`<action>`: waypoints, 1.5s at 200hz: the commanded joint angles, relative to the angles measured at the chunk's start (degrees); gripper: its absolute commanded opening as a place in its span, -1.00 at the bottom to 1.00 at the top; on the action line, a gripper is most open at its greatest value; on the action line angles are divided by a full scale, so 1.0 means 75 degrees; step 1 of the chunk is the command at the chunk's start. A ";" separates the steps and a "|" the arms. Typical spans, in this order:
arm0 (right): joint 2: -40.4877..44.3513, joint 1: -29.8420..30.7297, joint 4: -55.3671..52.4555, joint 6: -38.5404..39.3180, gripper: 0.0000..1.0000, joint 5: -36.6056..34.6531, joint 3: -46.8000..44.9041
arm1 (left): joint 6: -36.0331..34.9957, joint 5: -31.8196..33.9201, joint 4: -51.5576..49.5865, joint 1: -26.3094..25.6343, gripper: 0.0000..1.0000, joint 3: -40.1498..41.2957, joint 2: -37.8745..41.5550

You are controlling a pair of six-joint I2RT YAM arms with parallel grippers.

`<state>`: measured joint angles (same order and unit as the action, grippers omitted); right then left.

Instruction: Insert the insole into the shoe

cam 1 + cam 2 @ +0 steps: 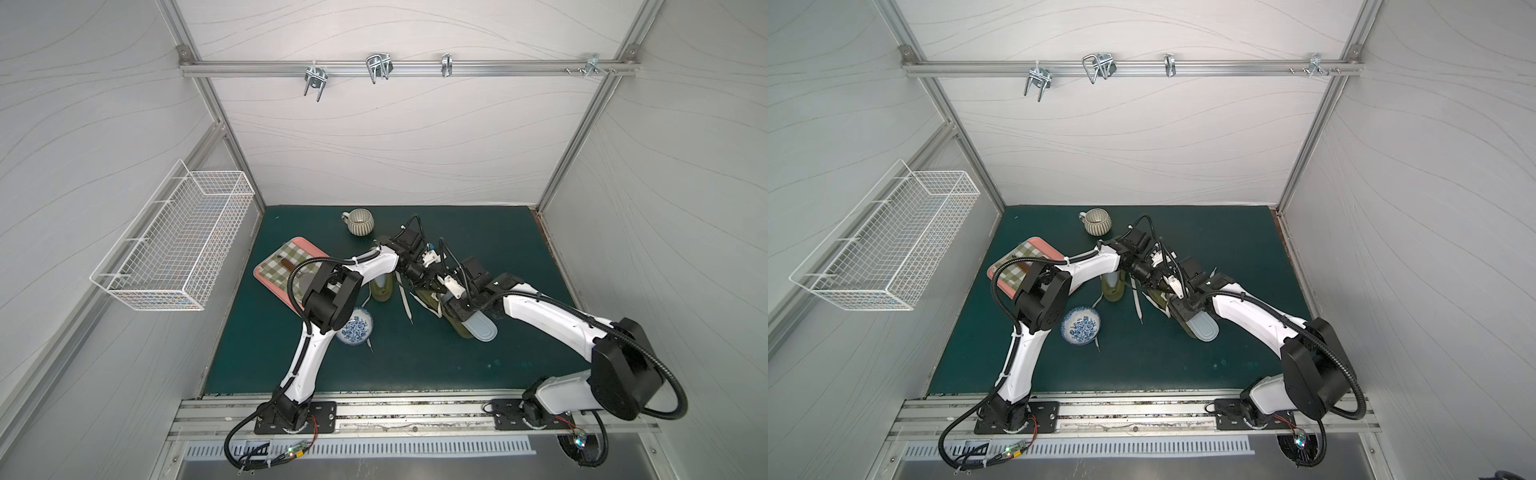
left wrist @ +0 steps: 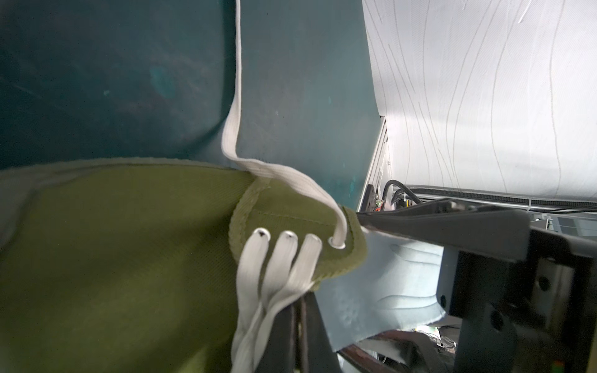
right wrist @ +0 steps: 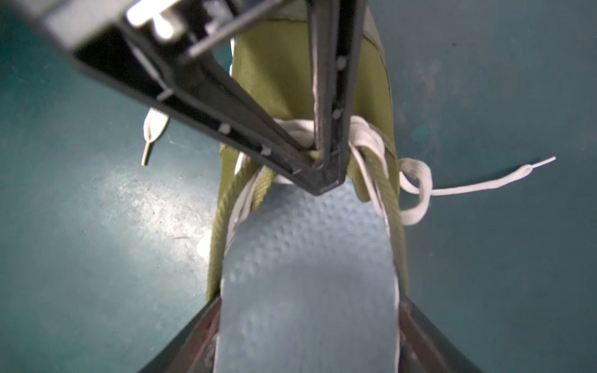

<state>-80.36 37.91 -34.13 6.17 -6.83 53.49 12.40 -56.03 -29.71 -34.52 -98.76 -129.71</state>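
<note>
Left end effector (image 3: 318,168) is clamped shut on the tongue/lace area of the olive-green canvas shoe (image 2: 129,242). Right end effector (image 3: 311,297) has jaws apart, flanking the pale-blue dimpled foam insole (image 3: 307,252). Insole's front is tucked under the flat white laces (image 3: 416,187), w/ the heel half sticking out the back. Shoe sits on the dark-green table (image 3: 484,258). Insole is prob. light, floppy, grippy foam, so take it by the heel edges and push flat. No readable brand or text.

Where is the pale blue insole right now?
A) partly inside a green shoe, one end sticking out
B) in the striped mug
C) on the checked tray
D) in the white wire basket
A: one end of the insole disappears into the green shoe, and its other end lies outside the opening.
</note>
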 commanded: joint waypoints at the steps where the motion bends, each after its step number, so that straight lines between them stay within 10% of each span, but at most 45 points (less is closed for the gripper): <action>1: 0.0239 0.0065 -0.0663 -0.0167 0.64 0.0030 0.0122 | 0.0032 0.0205 0.0186 0.0069 -1.00 0.0010 0.0135; 134: -0.0247 -0.0046 -0.1856 -0.0592 0.63 -0.0074 0.0670 | 0.0019 0.0264 0.0149 0.0072 -1.00 0.0058 0.0418; 224: -0.0255 -0.0037 -0.1580 -0.0215 -0.30 0.0070 0.0635 | 0.0067 0.0123 0.0278 0.0095 -1.00 0.0007 0.0357; 300: -0.0441 -0.0510 -0.0975 0.0384 -0.63 0.0802 0.0722 | 0.0011 -0.0384 0.0384 0.0114 -1.00 0.0071 0.0397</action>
<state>-83.57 34.96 -44.49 5.85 -3.33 57.82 12.88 -55.70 -28.84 -34.11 -98.24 -128.92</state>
